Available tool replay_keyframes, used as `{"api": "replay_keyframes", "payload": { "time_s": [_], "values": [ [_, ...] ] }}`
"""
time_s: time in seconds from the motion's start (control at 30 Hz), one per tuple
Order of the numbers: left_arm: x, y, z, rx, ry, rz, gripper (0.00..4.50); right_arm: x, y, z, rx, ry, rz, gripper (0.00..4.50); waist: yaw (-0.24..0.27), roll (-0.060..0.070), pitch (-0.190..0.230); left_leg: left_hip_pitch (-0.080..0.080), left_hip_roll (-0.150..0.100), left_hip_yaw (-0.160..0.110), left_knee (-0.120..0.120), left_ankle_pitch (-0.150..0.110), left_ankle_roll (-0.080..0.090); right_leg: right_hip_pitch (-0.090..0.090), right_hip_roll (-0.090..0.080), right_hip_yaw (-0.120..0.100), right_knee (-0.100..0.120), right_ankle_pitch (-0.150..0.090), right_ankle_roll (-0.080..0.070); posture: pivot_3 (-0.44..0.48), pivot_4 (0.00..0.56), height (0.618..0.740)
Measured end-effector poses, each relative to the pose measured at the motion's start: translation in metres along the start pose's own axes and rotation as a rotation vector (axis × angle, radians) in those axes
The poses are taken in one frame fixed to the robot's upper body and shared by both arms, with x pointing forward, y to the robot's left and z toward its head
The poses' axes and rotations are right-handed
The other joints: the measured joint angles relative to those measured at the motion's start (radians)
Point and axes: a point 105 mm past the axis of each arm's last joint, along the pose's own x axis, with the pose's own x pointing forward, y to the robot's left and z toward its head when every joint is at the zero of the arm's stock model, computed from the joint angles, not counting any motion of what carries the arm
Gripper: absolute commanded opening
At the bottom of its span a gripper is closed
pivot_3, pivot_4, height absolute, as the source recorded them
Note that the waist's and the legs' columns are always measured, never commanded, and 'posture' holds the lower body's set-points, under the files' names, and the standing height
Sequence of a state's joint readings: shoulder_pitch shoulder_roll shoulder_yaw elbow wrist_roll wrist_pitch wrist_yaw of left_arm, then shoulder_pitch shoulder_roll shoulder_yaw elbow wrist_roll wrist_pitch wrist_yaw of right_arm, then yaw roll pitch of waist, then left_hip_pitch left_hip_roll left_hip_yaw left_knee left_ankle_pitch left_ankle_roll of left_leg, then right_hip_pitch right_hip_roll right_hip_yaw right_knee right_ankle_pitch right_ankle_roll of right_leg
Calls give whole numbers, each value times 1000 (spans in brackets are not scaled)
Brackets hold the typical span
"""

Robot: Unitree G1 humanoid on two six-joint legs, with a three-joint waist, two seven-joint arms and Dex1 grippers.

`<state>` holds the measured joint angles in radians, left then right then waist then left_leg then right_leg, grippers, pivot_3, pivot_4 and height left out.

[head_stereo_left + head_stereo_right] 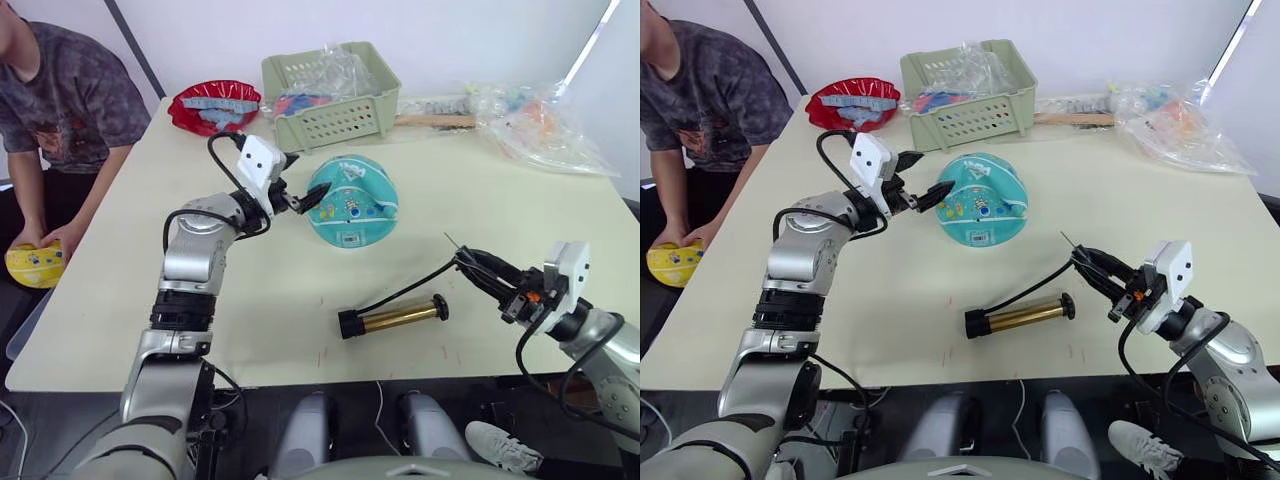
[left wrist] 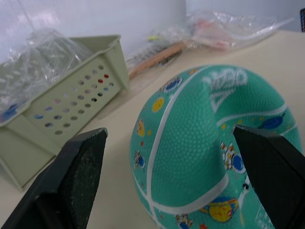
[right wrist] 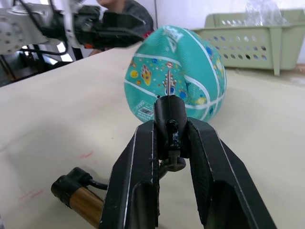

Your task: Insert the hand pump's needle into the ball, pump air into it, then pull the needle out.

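The teal ball (image 1: 352, 200), dented and soft-looking, lies on the table beyond its middle. My left gripper (image 1: 305, 180) is open at the ball's left side; in the left wrist view its fingers (image 2: 81, 167) stand wide apart with the ball (image 2: 209, 143) just ahead of them, not touching. The hand pump (image 1: 395, 318) lies on its side near the front edge, its black hose running up to my right gripper (image 1: 472, 260). That gripper is shut on the hose tip (image 3: 170, 119), and the needle (image 3: 167, 81) points toward the ball (image 3: 176, 71), still apart from it.
A green basket (image 1: 330, 90) with plastic bags stands at the back, a red bowl of light-blue pieces to its left, more bags (image 1: 540, 125) at the back right. A person (image 1: 60, 90) sits at the table's left edge holding a yellow ball (image 1: 33, 265).
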<state>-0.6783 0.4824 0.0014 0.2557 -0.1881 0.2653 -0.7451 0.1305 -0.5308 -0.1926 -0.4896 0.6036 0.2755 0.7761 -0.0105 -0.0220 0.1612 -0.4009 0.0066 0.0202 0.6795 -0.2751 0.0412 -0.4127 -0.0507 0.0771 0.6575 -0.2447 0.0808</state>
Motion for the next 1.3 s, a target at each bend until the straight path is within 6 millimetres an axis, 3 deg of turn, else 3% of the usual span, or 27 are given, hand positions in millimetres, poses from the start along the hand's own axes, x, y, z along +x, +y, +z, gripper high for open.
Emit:
{"api": "replay_keyframes", "payload": {
  "time_s": [0.33, 0.53, 0.63, 0.8, 0.9, 1.1, 1.3],
  "values": [
    [11, 3, -10, 0, 90, -48, 4468, -10, 4, -11, -170, -21, 57, 350, -2, -1, 0, 0, -1, -3, 1, 0, 0, 1, 1, -3, 1, 0, 0, 0, 150, 740],
    [19, 8, -3, 13, 96, -50, 4468, -11, 4, -13, -185, -33, 65, 350, -2, -1, 0, 0, -1, -3, 1, 0, 0, 2, 1, -3, 1, 0, 0, 0, 150, 740],
    [27, 7, -6, -1, 99, -51, 3677, -9, 5, -15, -169, -41, 57, 350, -1, -1, 0, 0, -1, -4, 2, 0, 0, 2, 1, -3, 1, 0, 0, 0, 150, 740],
    [35, 4, -13, -38, 91, -46, 1256, -5, 8, -16, -158, -51, 57, 350, -2, -1, 0, 0, -1, -5, 5, 0, 0, 4, 1, -4, 2, 0, 0, 0, 150, 740],
    [39, 0, -15, -77, 78, -50, 178, -4, 6, -16, -155, -50, 46, 350, -2, -1, 0, 0, -1, -5, 6, 0, 0, 4, 1, -4, 3, 0, 0, 0, 150, 740],
    [39, -9, -17, -109, 66, -52, 41, 5, 3, -15, -117, -20, 19, 350, -1, -1, 0, 0, 0, -5, 6, 0, 0, 4, 0, -4, 4, 0, 0, 0, 150, 740],
    [36, -16, -17, -124, 66, -8, 41, 30, -5, -12, -53, 63, -21, 350, -1, -1, 0, 0, 1, -6, 6, 0, 0, 4, 0, -5, 4, 0, -1, 0, 150, 740]
  ]
}}
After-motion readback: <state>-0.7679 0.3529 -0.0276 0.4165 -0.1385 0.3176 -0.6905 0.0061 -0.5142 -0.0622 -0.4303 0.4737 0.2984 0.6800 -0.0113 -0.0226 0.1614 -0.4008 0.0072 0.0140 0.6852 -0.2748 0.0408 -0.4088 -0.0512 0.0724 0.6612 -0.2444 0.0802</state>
